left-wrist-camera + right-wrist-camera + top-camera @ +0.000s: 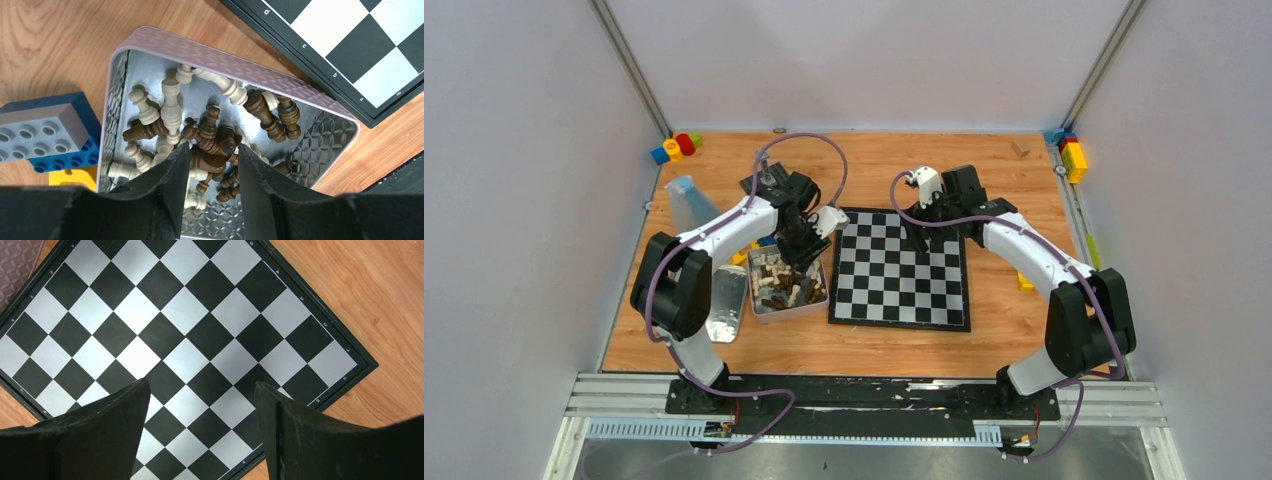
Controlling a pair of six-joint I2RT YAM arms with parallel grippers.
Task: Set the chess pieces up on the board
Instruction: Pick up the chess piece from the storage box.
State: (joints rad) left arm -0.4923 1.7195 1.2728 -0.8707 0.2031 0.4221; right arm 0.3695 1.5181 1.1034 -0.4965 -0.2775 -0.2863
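The chess pieces (786,285), dark brown and cream, lie in a jumbled heap inside a shiny metal tin (789,312) left of the board (902,268). No pieces stand on the board. My left gripper (799,245) is open and reaches down into the tin. In the left wrist view its fingertips (212,147) straddle several dark brown pieces (210,135) in the tin (210,52). My right gripper (921,238) is open and empty above the board's far side. In the right wrist view it (200,385) hovers over bare squares of the board (185,315).
The tin's lid (727,303) lies left of the tin. A grey-and-blue brick (65,125) and a yellow brick (75,177) sit beside the tin. A dark studded baseplate (764,183) is behind the left arm. Coloured bricks are at the back left (676,147) and back right (1072,155).
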